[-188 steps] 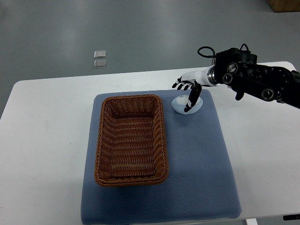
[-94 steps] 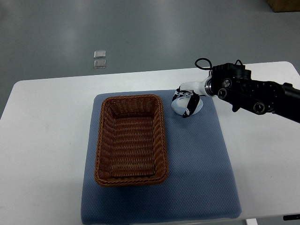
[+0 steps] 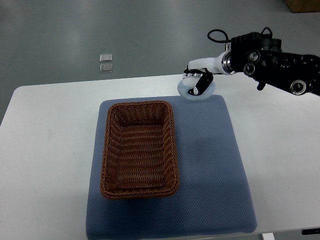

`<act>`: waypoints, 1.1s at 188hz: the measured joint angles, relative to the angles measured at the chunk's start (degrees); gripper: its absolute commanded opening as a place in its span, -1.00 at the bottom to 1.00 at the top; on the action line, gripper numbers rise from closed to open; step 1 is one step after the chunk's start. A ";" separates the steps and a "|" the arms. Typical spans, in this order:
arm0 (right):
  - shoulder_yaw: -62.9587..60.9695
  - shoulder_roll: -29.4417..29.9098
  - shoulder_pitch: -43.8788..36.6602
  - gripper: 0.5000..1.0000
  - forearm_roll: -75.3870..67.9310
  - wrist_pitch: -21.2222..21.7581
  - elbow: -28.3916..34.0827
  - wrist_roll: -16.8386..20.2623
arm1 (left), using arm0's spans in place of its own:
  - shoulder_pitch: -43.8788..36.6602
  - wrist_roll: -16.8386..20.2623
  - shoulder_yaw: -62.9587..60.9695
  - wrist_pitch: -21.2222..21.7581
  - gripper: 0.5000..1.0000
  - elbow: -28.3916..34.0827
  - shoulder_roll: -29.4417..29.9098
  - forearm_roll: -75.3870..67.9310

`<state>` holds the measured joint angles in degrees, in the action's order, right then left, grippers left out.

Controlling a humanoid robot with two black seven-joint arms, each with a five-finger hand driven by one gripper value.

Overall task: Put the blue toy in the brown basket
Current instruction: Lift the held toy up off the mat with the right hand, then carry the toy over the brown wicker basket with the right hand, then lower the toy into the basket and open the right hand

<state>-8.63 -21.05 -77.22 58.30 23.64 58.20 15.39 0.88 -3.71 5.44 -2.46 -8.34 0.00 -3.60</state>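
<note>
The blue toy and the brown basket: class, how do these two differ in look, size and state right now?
The blue toy is small, pale and smooth; the brown basket is far larger, rectangular and woven. The right hand grips the toy at the blue mat's far edge, while the basket sits untouched on the mat, holding nothing. Both are over the white table.
</note>
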 measured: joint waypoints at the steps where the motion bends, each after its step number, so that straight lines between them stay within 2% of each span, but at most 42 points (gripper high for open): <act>1: 0.00 -0.06 -0.23 -1.00 -0.20 0.05 0.17 0.02 | 0.00 0.00 0.00 0.00 1.00 0.00 0.00 0.00; 32: 0.06 1.04 -5.97 -1.00 -6.47 0.44 4.08 0.24 | -0.01 0.00 0.06 0.00 1.00 -0.01 0.00 0.00; 64: 0.26 8.13 -7.93 -1.00 -10.06 -0.03 5.13 0.26 | 0.00 0.00 0.27 0.00 1.00 0.00 0.00 0.00; 84: 1.11 13.94 -8.04 -1.00 -10.04 -0.35 4.10 0.26 | -0.07 0.00 0.35 0.00 1.00 0.25 0.00 0.00; 109: 3.03 19.90 -6.90 -1.00 -9.67 -1.78 -0.15 0.25 | -0.09 0.00 0.36 0.00 1.00 0.33 0.00 0.00; 142: 3.91 20.99 -2.35 -1.00 -8.85 -3.25 -5.58 0.11 | -0.01 0.00 0.02 0.00 1.00 0.01 0.00 0.00; 207: 4.07 21.05 5.45 -1.00 -7.00 -3.67 -6.60 0.06 | 0.08 0.01 -0.08 0.00 1.00 -0.01 0.00 0.00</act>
<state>-4.56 0.00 -71.77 51.30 19.98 51.60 15.45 0.97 -3.70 5.36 -2.47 -8.35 0.00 -3.60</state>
